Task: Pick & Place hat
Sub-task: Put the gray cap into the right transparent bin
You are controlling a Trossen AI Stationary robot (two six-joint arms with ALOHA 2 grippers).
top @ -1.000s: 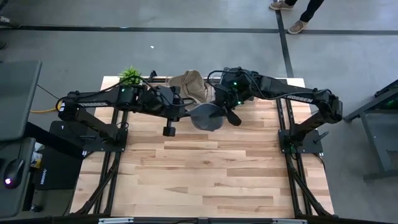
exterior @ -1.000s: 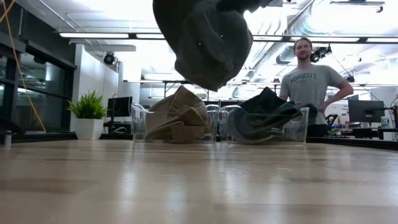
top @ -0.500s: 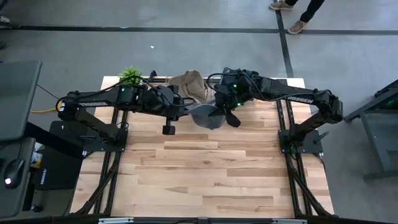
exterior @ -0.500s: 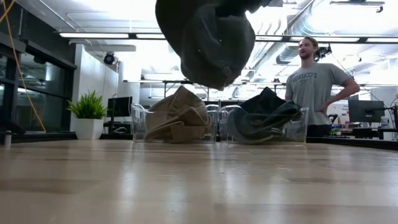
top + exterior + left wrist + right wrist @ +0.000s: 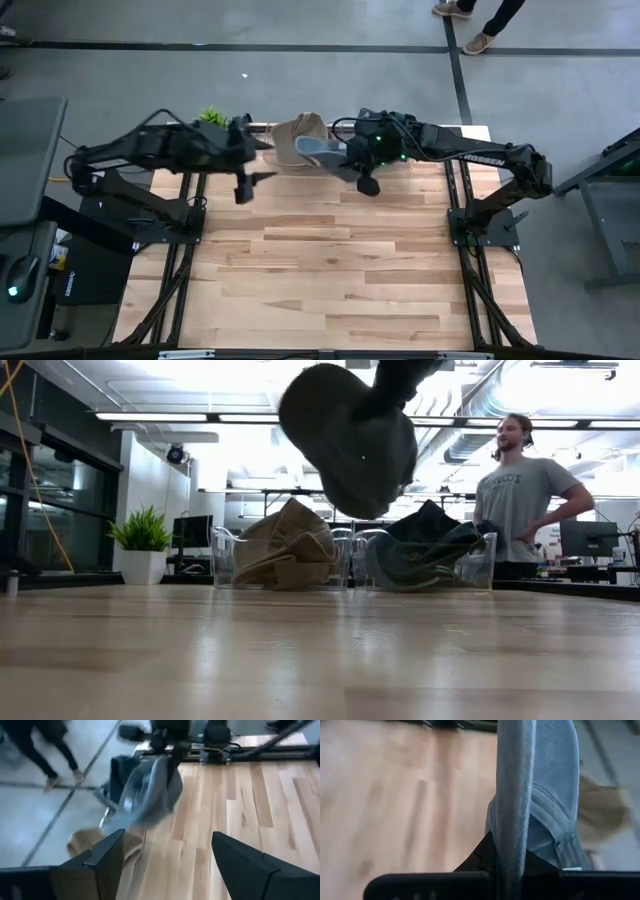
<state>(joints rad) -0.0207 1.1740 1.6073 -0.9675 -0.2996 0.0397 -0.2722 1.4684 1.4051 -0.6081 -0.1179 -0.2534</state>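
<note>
The table (image 5: 320, 660) in front was bare wood. Above it, the right gripper (image 5: 352, 160) held the grey hat (image 5: 345, 435) up in the air, with its fingers pinched tight on the hat's edge so the rest hung down. The hat was high, most likely so it could pass over a bin wall. The left gripper (image 5: 243, 172) was off to the side, well apart from the hat, with its 2 fingers (image 5: 97, 860) spread wide and nothing in them. Behind the hat, at the far edge, stood 2 clear bins. The tan bin (image 5: 275, 555) held tan hats and the dark bin (image 5: 430, 560) held dark ones, so the grey hat likely belonged in the dark bin. A plant (image 5: 145, 545) sat beside the bins. A person (image 5: 520, 490) stood far back.
</note>
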